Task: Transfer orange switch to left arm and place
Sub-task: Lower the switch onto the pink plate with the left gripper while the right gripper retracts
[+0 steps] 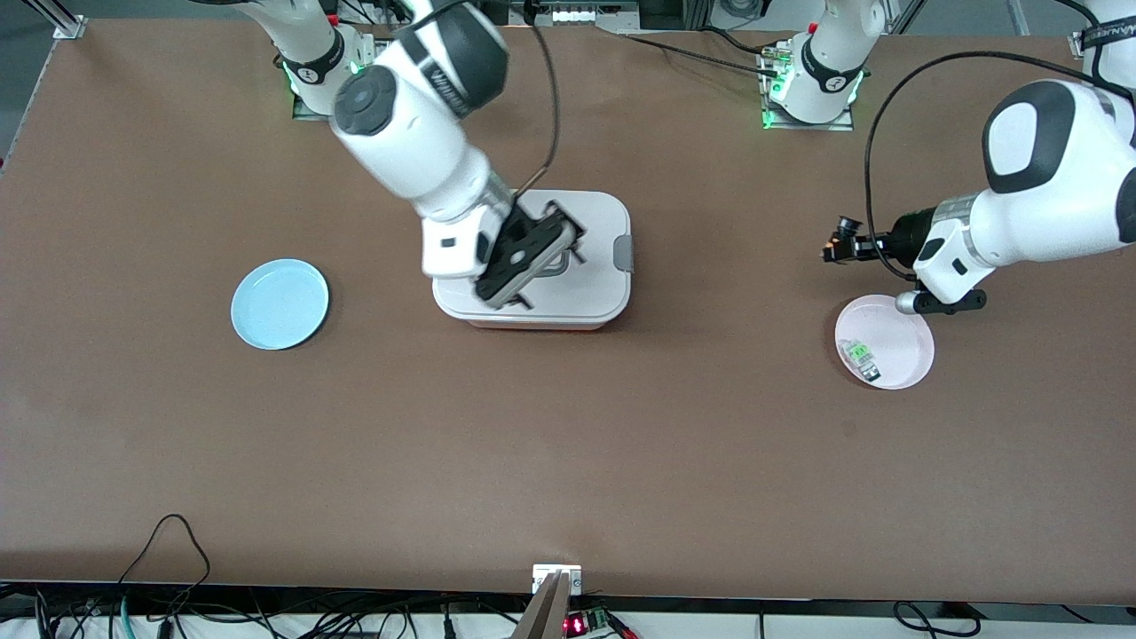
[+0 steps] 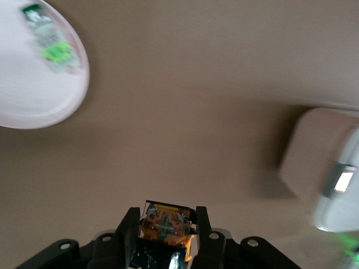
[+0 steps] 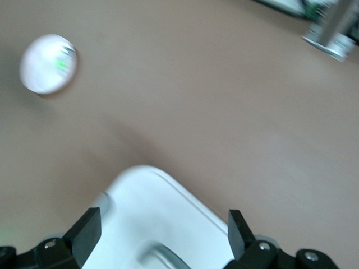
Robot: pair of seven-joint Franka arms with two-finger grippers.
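The orange switch (image 2: 166,220), a small orange and black part, sits between the fingers of my left gripper (image 2: 166,217), which is shut on it. In the front view the left gripper (image 1: 832,246) hangs over bare table beside the pink plate (image 1: 907,357), toward the left arm's end. The white box (image 1: 603,297) stands at the table's middle. My right gripper (image 1: 571,238) hovers over its lid, open, with nothing between its fingers (image 3: 88,228). The right wrist view looks down on the box lid (image 3: 168,216).
On the pink plate (image 2: 28,103) lies a small clear part with green markings (image 1: 861,357). A light blue plate (image 1: 280,303) rests toward the right arm's end of the table. Bare brown table lies between the box and the pink plate.
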